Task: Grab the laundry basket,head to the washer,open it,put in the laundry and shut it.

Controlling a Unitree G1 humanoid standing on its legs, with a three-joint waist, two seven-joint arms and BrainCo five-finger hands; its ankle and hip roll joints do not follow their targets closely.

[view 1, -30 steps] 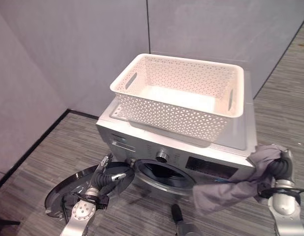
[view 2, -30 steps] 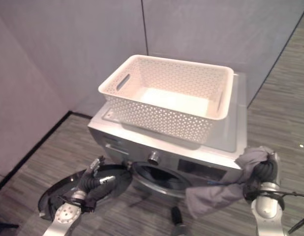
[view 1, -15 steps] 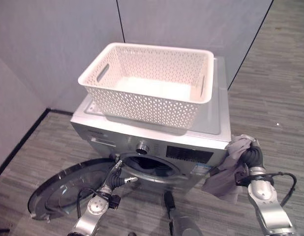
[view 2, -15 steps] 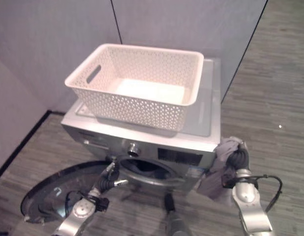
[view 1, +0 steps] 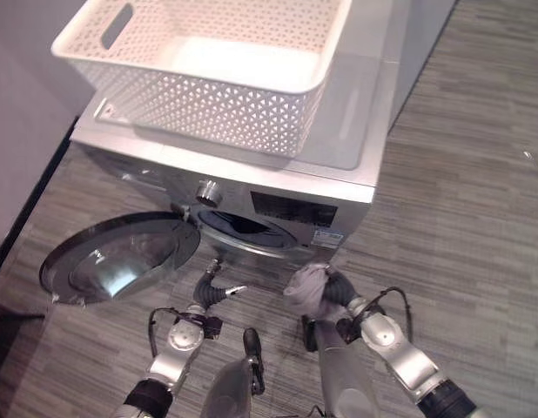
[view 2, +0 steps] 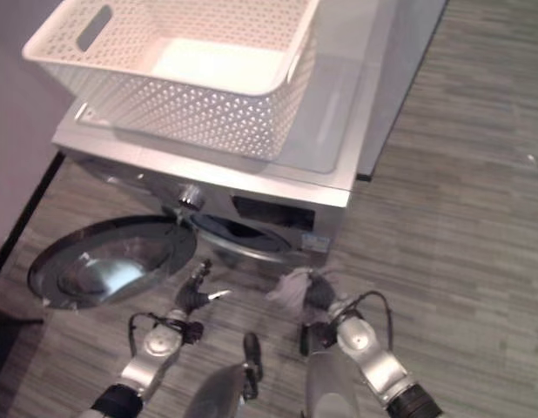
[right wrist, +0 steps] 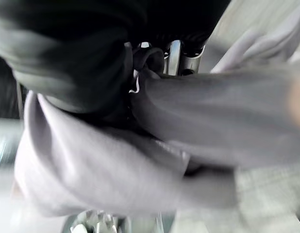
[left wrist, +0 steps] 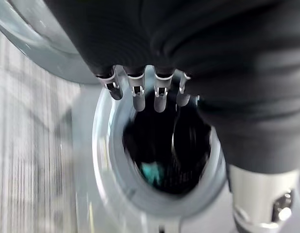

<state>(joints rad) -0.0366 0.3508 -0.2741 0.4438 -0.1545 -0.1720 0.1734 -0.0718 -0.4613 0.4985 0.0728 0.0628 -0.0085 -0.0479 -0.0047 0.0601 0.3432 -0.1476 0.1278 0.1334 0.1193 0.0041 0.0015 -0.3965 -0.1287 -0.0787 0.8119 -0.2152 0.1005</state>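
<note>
Washer [view 1: 339,131]: silver front-loader, standing on a grey striped floor [view 1: 478,174] against grey wall panels; a round knob and a dark display panel show on its front.
Drum opening [view 1: 243,231]: dark and uncovered; in the left wrist view it appears as a dark round hole ringed in pale metal, with a small teal patch inside.
Door [view 1: 121,257]: round, with a glass centre, swung fully open to the washer's left and lying low near the floor.
Basket [view 1: 208,96]: white perforated plastic with a slot handle at its end, sitting on the washer's top toward the left side; nothing shows on its white bottom.
Laundry [view 1: 308,283]: pale grey cloth, bunched, held low in front of the washer, just below and to the right of the drum opening, outside it.
Right hand [view 1: 339,292]: fingers curled round the cloth; in the right wrist view the grey folds wrap over and under the fingers, with the bulk spilling past the dark cover.
Left hand [view 1: 212,287]: low in front of the drum opening, beside the door's inner edge; fingers [left wrist: 135,94] relaxed and nearly straight, pointing toward the opening, holding nothing.
Hands: near each other, not touching.
</note>
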